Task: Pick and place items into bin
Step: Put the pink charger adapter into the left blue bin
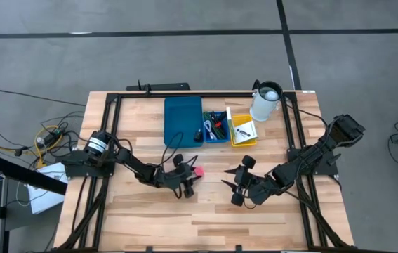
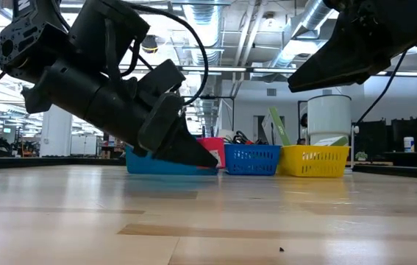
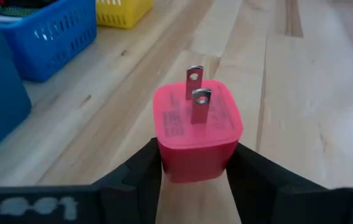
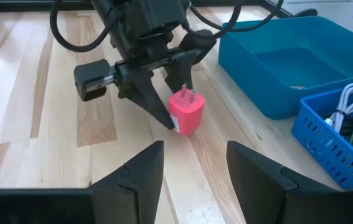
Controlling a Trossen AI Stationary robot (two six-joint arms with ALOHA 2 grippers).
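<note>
Left gripper (image 1: 193,173), frame centre: pinching pink plug (image 3: 196,127) by its sides, prongs up, ready for carrying to blue bin (image 1: 182,121). Right gripper (image 1: 229,180): waiting nearby, fingers spread.

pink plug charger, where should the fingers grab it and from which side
Judging by its pose, grip the pink charger across its two flat side faces, coming from the side, below the prongs, which jut from the top face and should stay clear. The left gripper already does this: a finger presses each side of the blocky body. The right gripper waits nearby, open.
</note>
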